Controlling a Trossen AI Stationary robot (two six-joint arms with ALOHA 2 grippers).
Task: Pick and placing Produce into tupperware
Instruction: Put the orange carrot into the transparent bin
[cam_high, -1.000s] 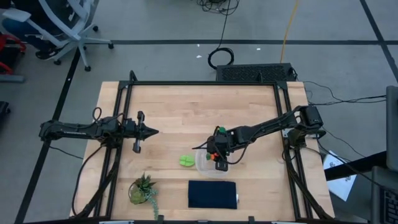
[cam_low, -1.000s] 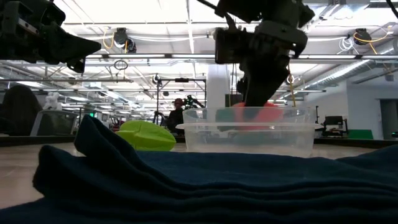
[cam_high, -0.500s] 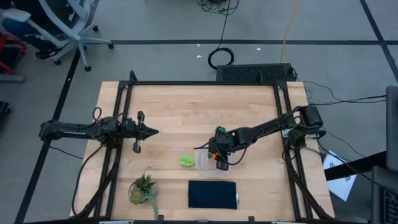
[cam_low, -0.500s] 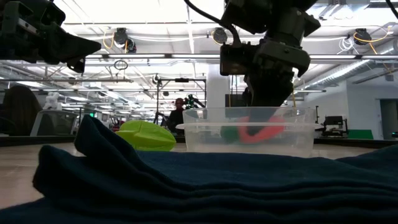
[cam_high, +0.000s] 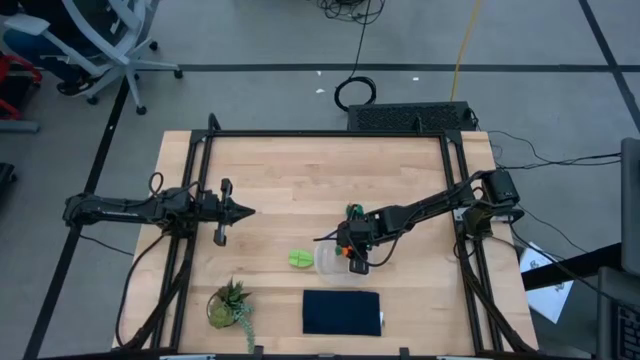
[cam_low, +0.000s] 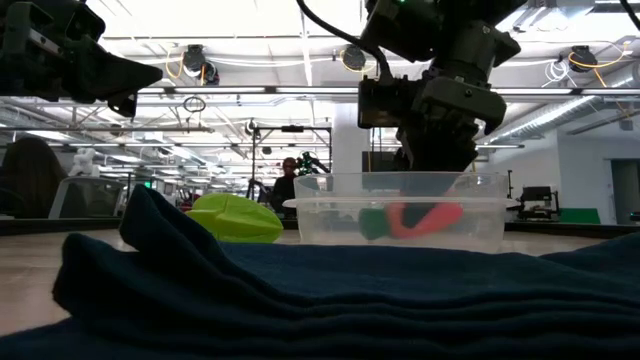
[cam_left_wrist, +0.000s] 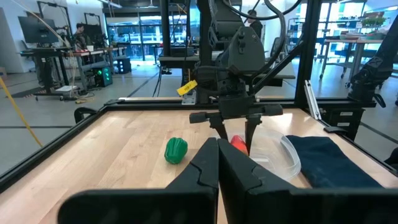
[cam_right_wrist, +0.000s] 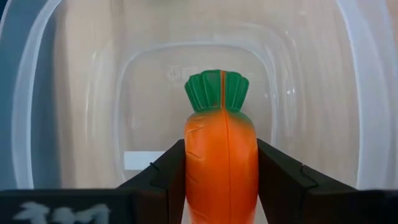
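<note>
The orange carrot with green top (cam_right_wrist: 221, 146) is down inside the clear tupperware (cam_high: 328, 262), between the fingers of my right gripper (cam_high: 351, 256), which is shut on it. In the low view the carrot (cam_low: 420, 218) shows through the container wall (cam_low: 400, 235), with the gripper (cam_low: 435, 150) just above the rim. The light green leafy piece (cam_high: 299, 259) lies on the table left of the tupperware, but it is hidden behind the gripper fingers in the left wrist view (cam_left_wrist: 176, 150). A dark green round piece lies on the table behind the tupperware. My left gripper (cam_high: 245, 211) waits shut above the table's left half. My right gripper pinches the carrot's orange body (cam_right_wrist: 221, 180) between its two fingers (cam_right_wrist: 168, 177), one on each side. It comes from above, and the carrot points on past the fingertips. The carrot is tilted inside the tupperware, its green top (cam_low: 372, 222) down at the container's bottom.
A dark navy cloth (cam_high: 342, 312) lies at the near edge in front of the tupperware and fills the low view's foreground (cam_low: 300, 300). A spiky potted plant (cam_high: 230, 305) stands near the near left corner. A black frame (cam_high: 320, 133) rims the table.
My right gripper has come down into the tupperware with the carrot. The carrot, first high in the container, has sunk and tipped until its green top reached the bottom. The left arm has kept still.
</note>
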